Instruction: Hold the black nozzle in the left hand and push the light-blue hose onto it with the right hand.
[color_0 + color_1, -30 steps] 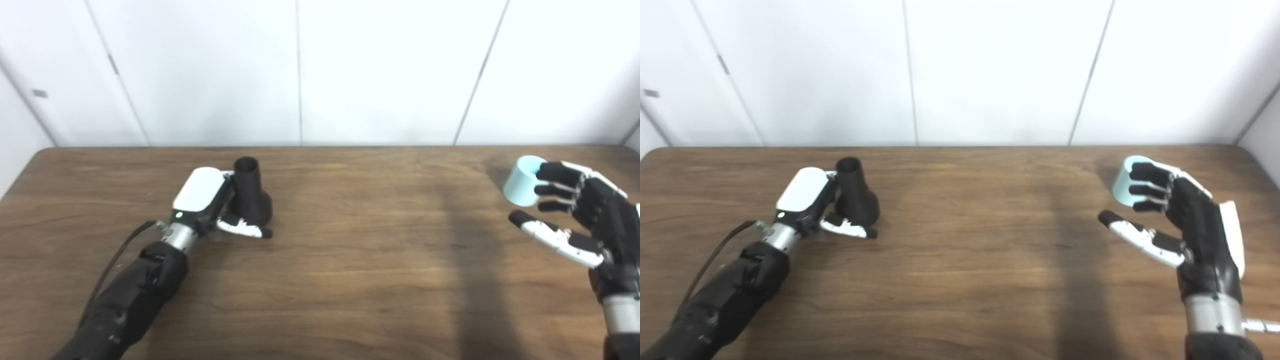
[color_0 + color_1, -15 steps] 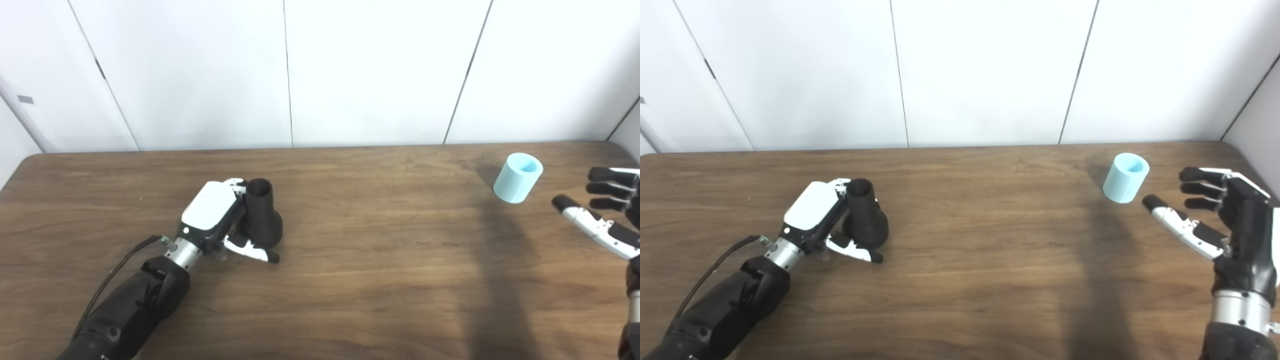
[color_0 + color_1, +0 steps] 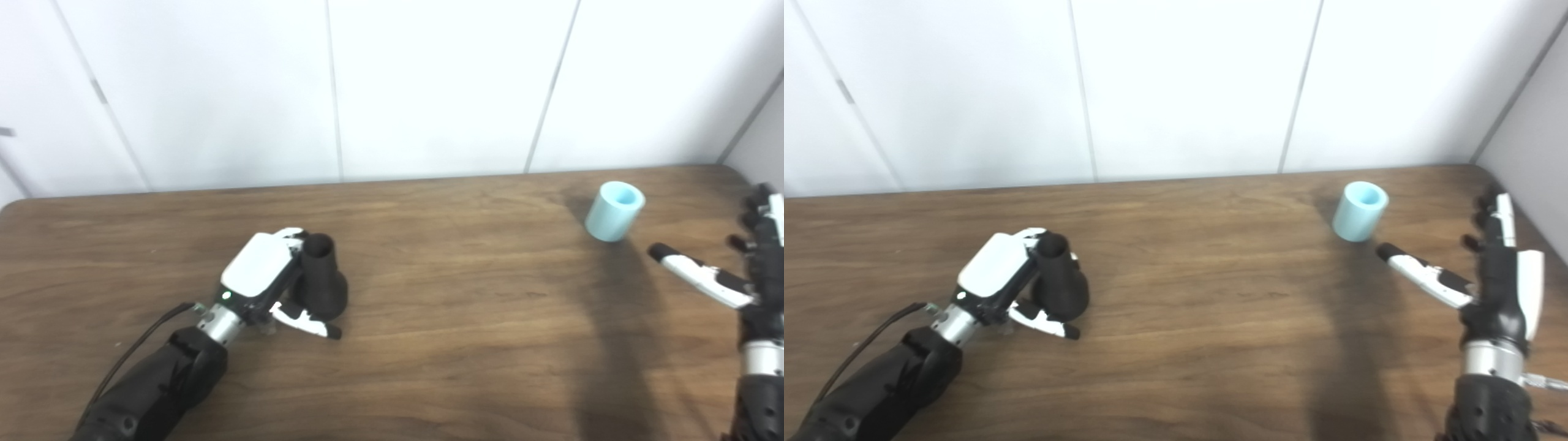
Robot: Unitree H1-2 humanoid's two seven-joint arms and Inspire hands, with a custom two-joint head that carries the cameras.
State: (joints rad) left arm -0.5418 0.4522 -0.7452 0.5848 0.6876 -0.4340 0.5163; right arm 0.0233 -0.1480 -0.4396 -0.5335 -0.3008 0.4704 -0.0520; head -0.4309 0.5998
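Your left robot hand has its fingers and thumb wrapped round the black nozzle, which stands mouth-up on the worktop at about 8 o'clock; that half looks done. Your right robot hand is spread wide and holds nothing. The light-blue hose stands alone at about 2 o'clock, near the thumb tip but untouched. Picking it up, carrying it across and pushing it on all remain.
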